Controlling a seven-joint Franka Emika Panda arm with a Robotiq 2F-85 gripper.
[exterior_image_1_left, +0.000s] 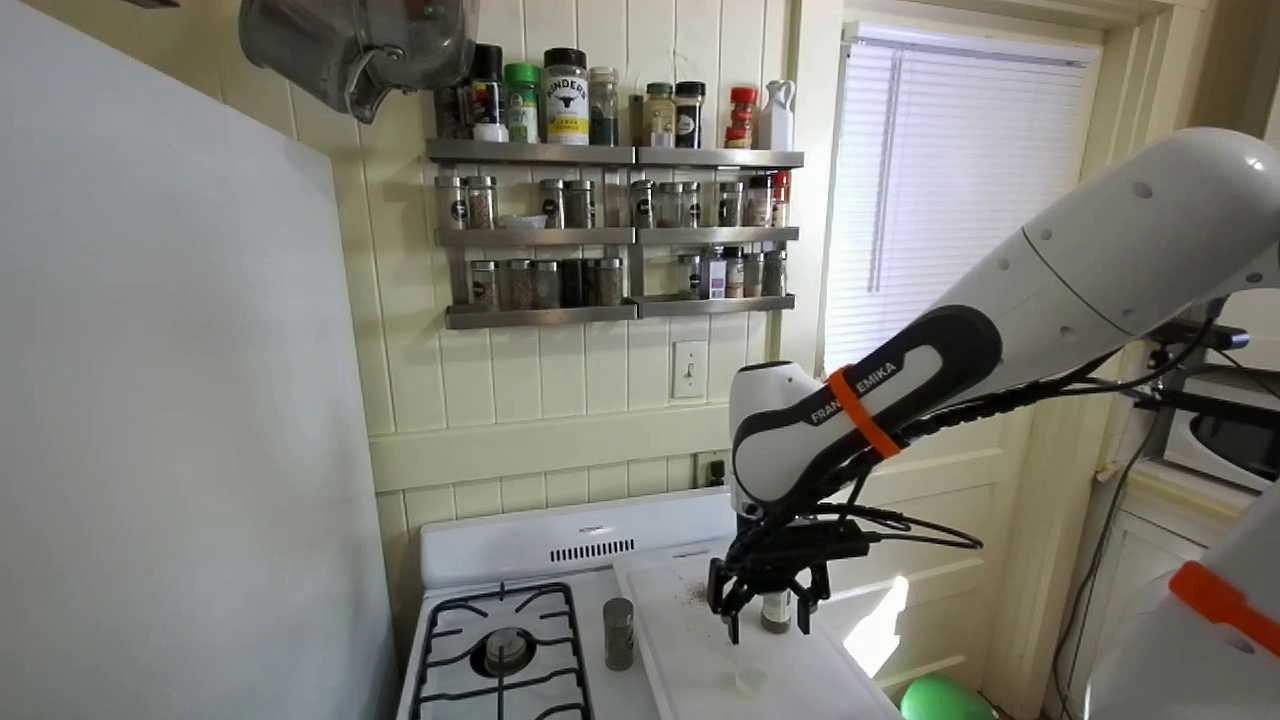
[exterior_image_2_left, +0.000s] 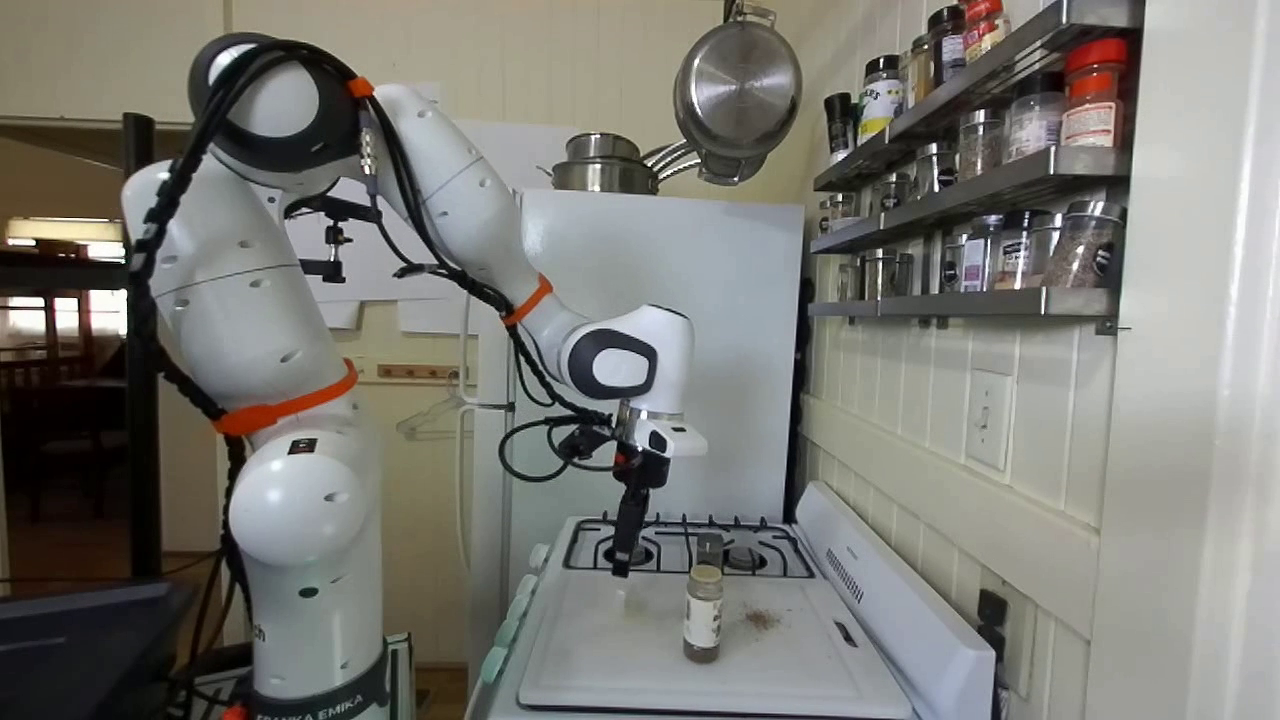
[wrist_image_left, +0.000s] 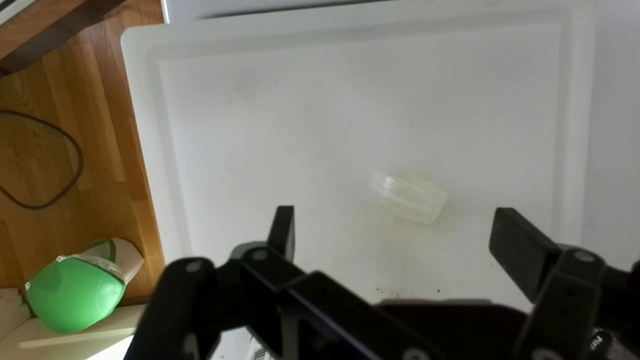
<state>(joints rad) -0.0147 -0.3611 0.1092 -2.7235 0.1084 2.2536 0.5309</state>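
One gripper (wrist_image_left: 395, 227) hangs over one white board (wrist_image_left: 300, 125), its two fingers (wrist_image_left: 522, 252) spread wide and holding nothing. One small translucent container (wrist_image_left: 410, 197) rests on the board, below the gap between them. One labelled jar (exterior_image_2_left: 703, 625) stands upright there, near one patch of brown specks (exterior_image_2_left: 762, 619); one dark jar (exterior_image_1_left: 619, 640) stands between the board and a black grate (exterior_image_1_left: 500, 670). Two burners (exterior_image_2_left: 745, 558) show in an exterior view.

I see free room below the gripper (wrist_image_left: 393, 222), down to the translucent cup (wrist_image_left: 410, 197); toward the wall (exterior_image_1_left: 560, 455), 2 obstacles stand: a labelled jar (exterior_image_2_left: 703, 620), and a dark jar (exterior_image_1_left: 619, 634) beside the burner grate (exterior_image_1_left: 501, 680).
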